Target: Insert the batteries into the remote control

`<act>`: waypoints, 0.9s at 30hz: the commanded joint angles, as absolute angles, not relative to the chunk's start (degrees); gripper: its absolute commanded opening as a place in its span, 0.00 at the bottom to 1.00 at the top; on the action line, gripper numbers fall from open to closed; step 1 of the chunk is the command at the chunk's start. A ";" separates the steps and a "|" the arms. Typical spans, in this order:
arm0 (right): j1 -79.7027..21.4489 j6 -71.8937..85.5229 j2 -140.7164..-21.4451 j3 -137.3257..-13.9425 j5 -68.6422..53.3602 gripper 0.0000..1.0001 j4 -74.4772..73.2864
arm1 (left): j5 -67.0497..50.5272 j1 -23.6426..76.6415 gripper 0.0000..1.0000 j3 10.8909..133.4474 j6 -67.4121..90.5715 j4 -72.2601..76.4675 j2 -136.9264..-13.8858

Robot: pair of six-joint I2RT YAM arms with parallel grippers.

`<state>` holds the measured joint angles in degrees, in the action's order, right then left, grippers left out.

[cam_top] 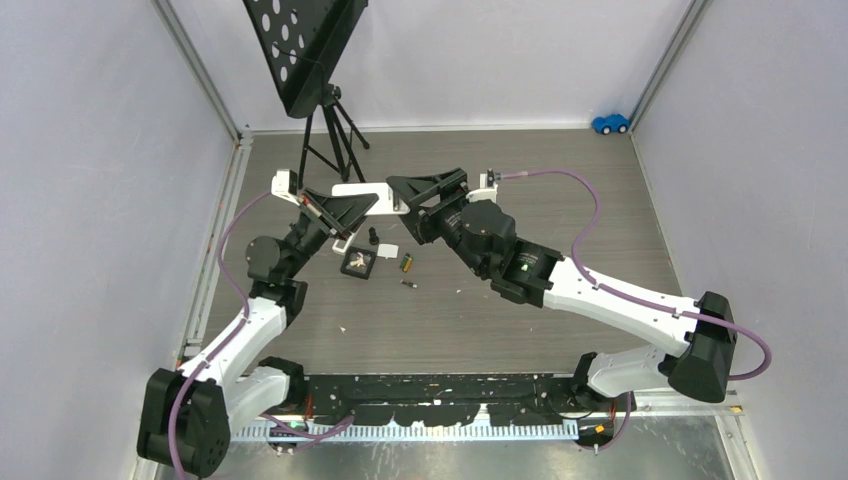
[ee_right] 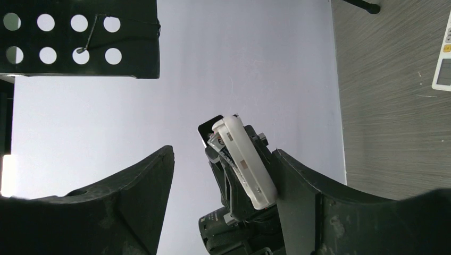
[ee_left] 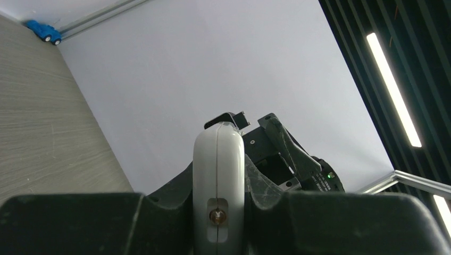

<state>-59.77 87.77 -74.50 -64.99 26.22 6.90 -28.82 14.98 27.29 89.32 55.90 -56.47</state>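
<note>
**Remote held in the air, batteries on the table**

The left gripper (ee_left: pixel 218 178) was closed on the white remote control (cam_top: pixel 366 190) and held it above the table (cam_top: pixel 560 180), with the long body lying about level. In the left wrist view the remote appeared edge-on between the two black fingers, with a seam along its narrow side and a small metal screw near the bottom.

The right gripper (ee_right: pixel 223 153) stood at the other end of the remote with its fingers wide open. One finger was close beside the remote and the other was well apart from it. In the right wrist view the back of the remote showed a grey label strip, and its top end looked open, but I cannot tell what was inside.

On the table below, a green-yellow battery (cam_top: pixel 407 263) lay just beside a small black square tray (cam_top: pixel 350 270). A thinner dark battery (cam_top: pixel 408 284) lay near it, closer to the arm bases
</note>
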 commanded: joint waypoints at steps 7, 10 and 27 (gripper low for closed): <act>-57.55 91.82 -72.90 -61.87 25.31 0.68 16.19 | -32.32 15.07 0.00 26.70 89.19 66.96 -58.74; -56.97 92.09 -73.75 -62.31 23.26 0.65 16.28 | -32.39 15.03 0.00 26.80 89.30 66.98 -58.90; -56.69 91.69 -74.85 -61.40 20.53 0.26 16.21 | -30.72 15.03 0.00 29.25 94.05 65.89 -59.00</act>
<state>-56.47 90.98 -75.68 -61.21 20.40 14.55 -31.16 14.92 26.83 91.70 63.37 -59.48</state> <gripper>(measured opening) 0.459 0.221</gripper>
